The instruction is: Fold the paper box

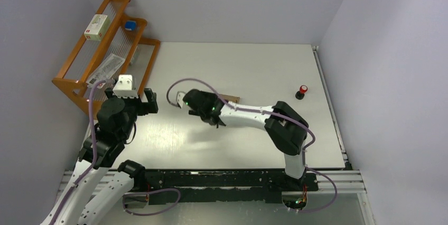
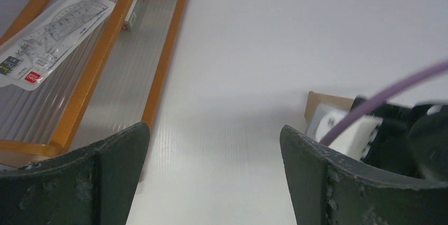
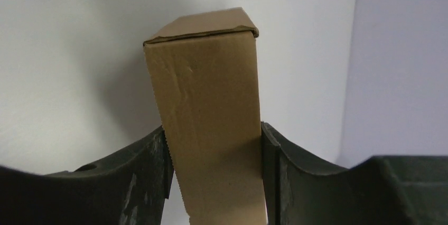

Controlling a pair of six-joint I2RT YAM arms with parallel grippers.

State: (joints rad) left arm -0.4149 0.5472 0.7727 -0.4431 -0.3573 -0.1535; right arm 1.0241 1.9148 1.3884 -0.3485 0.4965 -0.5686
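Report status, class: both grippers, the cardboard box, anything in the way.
Left gripper open, empty. Right gripper shut on cardboard box, end flap closed. Wooden rack stands well apart from it.

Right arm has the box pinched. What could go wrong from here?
1. The right gripper clamps the paper box by its side walls. The face already shows a dent, so more squeeze may crush it.
2. The end flap sits slightly proud and might spring open.
3. The left gripper hangs open, apart from the box, so nothing backs it up.
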